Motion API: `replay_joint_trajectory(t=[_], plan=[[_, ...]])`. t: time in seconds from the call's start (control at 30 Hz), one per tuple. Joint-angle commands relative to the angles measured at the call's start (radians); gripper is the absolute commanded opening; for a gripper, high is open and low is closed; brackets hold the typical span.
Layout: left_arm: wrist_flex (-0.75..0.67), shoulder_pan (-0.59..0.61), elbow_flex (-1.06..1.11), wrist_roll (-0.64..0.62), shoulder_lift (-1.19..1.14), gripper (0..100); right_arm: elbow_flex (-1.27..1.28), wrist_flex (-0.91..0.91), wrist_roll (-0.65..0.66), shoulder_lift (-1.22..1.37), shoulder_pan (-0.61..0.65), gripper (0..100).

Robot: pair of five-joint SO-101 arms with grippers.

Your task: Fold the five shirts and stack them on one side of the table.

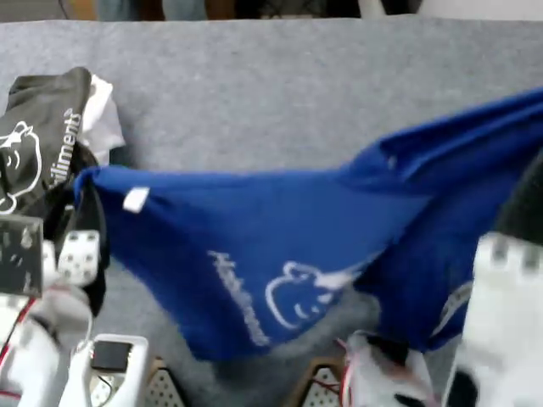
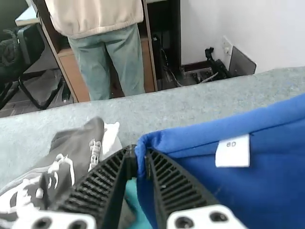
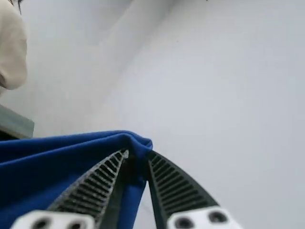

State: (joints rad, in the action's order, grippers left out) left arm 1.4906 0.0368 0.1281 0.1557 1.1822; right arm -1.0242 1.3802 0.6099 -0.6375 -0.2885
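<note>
— What's over the grey tabletop [image 1: 254,93]?
— A blue shirt [image 1: 254,246], stretched wide from left to right, with white print and a white tag [image 1: 136,200] near its left corner.
— And at the left edge?
— A black shirt [image 1: 42,136] with white print, and a white cloth [image 1: 103,119] just beside it.

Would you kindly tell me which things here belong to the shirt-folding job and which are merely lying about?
Job: blue shirt, pinched by the left gripper and right gripper; dark shirt and white shirt piled on the table.
Lying about: chair, wooden cabinet, cables by the wall.
</note>
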Motion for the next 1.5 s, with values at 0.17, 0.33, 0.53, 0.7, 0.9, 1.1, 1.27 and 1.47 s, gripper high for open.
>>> replay_joint_trajectory(t=[0.17,0.33,0.53,0.7,0.9,1.1,1.27,1.47], plan=[[-0.293,0.001,0.008,-0.014,-0.017,3,-0.004,0.006,-0.055,0.173,-0.160,1.4],[-0.313,-0.007,-0.013,-0.014,-0.017,3,-0.004,0.012,-0.094,0.171,-0.169,1.4],[-0.164,-0.007,-0.182,-0.015,-0.017,3,-0.001,0.055,-0.094,0.094,-0.169,1.4],[-0.020,-0.008,-0.314,-0.015,-0.017,3,0.002,0.057,-0.091,0.019,-0.169,1.4],[0.094,-0.008,-0.352,-0.123,-0.017,3,0.005,0.052,-0.057,-0.068,-0.170,1.4],[0.066,-0.010,-0.249,-0.126,-0.017,3,0.058,0.037,-0.055,-0.053,-0.170,1.4],[-0.103,-0.010,0.015,-0.127,-0.017,3,0.248,-0.048,-0.055,0.018,-0.170,1.4],[-0.605,-0.012,0.481,-0.127,-0.018,3,0.598,-0.284,-0.054,0.107,-0.164,1.4]])
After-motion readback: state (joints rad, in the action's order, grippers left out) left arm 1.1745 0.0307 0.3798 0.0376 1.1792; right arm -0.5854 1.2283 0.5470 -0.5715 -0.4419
